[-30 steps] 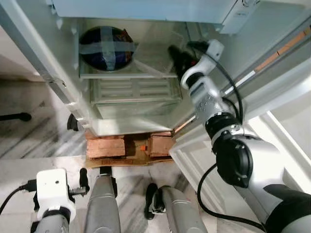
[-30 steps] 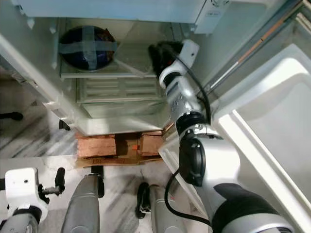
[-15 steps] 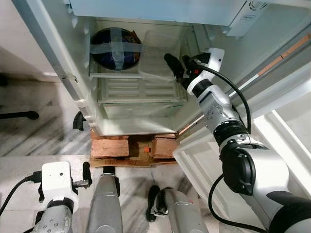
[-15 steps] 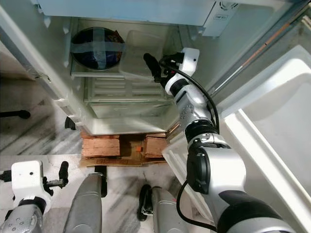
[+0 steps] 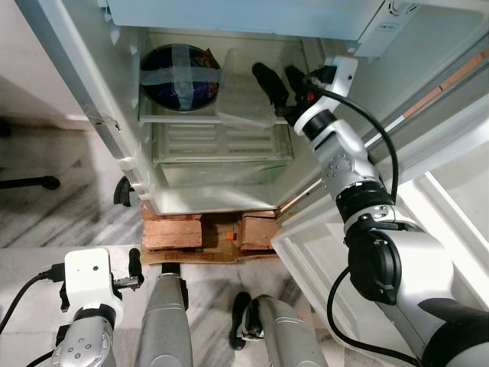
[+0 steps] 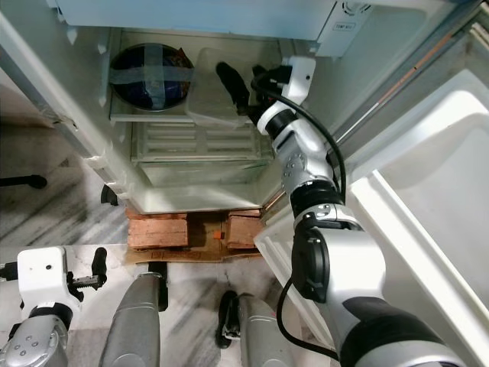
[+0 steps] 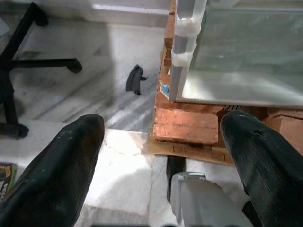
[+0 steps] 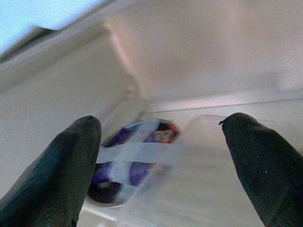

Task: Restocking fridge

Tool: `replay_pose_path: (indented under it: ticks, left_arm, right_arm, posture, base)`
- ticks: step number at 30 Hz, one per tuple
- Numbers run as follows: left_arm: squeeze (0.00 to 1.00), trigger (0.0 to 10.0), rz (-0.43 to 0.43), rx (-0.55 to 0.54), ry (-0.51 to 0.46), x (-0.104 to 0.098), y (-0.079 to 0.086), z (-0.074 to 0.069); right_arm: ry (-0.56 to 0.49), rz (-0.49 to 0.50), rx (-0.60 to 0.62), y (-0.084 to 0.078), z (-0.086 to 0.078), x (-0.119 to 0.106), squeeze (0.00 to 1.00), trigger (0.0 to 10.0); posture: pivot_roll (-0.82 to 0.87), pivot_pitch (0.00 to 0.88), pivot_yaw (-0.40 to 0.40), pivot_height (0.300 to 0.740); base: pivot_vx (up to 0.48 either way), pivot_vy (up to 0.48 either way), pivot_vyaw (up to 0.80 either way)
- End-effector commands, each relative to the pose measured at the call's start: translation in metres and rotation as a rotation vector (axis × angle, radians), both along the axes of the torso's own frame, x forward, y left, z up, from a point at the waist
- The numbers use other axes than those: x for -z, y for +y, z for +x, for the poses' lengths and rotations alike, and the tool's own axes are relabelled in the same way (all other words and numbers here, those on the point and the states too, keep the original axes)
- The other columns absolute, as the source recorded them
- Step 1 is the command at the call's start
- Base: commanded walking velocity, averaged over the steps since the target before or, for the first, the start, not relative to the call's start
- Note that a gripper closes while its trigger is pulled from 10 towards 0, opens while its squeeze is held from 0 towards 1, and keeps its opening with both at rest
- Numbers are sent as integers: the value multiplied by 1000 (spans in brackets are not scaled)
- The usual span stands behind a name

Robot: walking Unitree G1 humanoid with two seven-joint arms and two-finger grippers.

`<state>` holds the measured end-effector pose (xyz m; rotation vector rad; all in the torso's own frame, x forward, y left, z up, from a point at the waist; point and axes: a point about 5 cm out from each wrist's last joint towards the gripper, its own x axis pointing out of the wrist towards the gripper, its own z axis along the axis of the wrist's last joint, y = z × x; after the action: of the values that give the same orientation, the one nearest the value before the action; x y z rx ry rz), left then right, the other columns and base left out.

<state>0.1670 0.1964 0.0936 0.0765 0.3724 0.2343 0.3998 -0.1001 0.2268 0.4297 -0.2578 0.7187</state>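
On the open fridge's upper shelf [image 5: 206, 119] a dark blue round bowl [image 5: 179, 76] crossed with tape sits at the left. A translucent plastic container [image 5: 244, 95] lies beside it on the right. My right gripper [image 5: 279, 81] reaches into the fridge just above the container's right edge, fingers spread open with nothing between them. In the right wrist view the taped bowl [image 8: 130, 165] and the container [image 8: 208, 156] lie beyond the open gripper [image 8: 161, 137]. My left gripper [image 7: 163, 137] hangs low by my left leg, open over the floor.
A clear crisper drawer [image 5: 221, 145] sits below the shelf. The fridge stands on bricks [image 5: 172, 232]. Its open door [image 5: 428, 222] stretches along my right side. A black chair base [image 5: 30, 183] lies on the marble floor to the left.
My right gripper has pushed deeper into the fridge, over the container's right edge. The head view has shifted slightly. The left arm stays low.
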Motion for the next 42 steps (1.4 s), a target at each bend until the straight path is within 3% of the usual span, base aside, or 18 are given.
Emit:
replay_pose_path:
  ticks: [1,7,12,17,21,23,34,36,42]
  left_arm:
    - [0,10000,-3,-6,29,7,2,-3]
    - [0,10000,-5,23,4,9,1,14]
    - [0,10000,-14,51,-13,11,-3,25]
    - [0,10000,-11,97,-24,12,-11,35]
    - [0,10000,-3,116,-34,10,-11,38]
    - [0,10000,1,123,-30,10,-10,38]
    - [0,10000,-20,146,-4,14,-21,30]
    - [0,10000,-29,143,0,14,-22,27]
    - [0,10000,-57,113,36,17,-24,8]
  right_arm:
    - [-17,-21,-36,-14,-4,3,1000,10000]
    - [1,-168,-222,-25,-25,26,1000,10000]
    - [14,-205,-291,-31,-38,36,1000,10000]
    - [40,-250,-351,-27,-45,48,1000,10000]
    - [66,-366,-378,-16,-50,69,1000,10000]
    - [85,-438,-362,-10,-50,78,1000,10000]
    - [128,-631,-348,7,-53,107,945,10000]
    - [122,-668,-333,9,-52,109,839,10000]
    - [148,-795,-277,26,-46,117,741,10000]
  posture:
    - [347,251,-157,740]
    - [287,199,-146,740]
    - [262,177,-134,740]
    - [264,151,-111,740]
    - [270,143,-105,740]
    - [271,149,-102,740]
    - [261,206,-119,740]
    - [262,217,-122,740]
    - [270,274,-146,740]
  base:
    - [0,0,0]
    - [0,0,0]
    - [0,0,0]
    - [0,0,0]
    - [0,0,0]
    - [0,0,0]
    - [0,0,0]
    - [0,0,0]
    - [0,0,0]
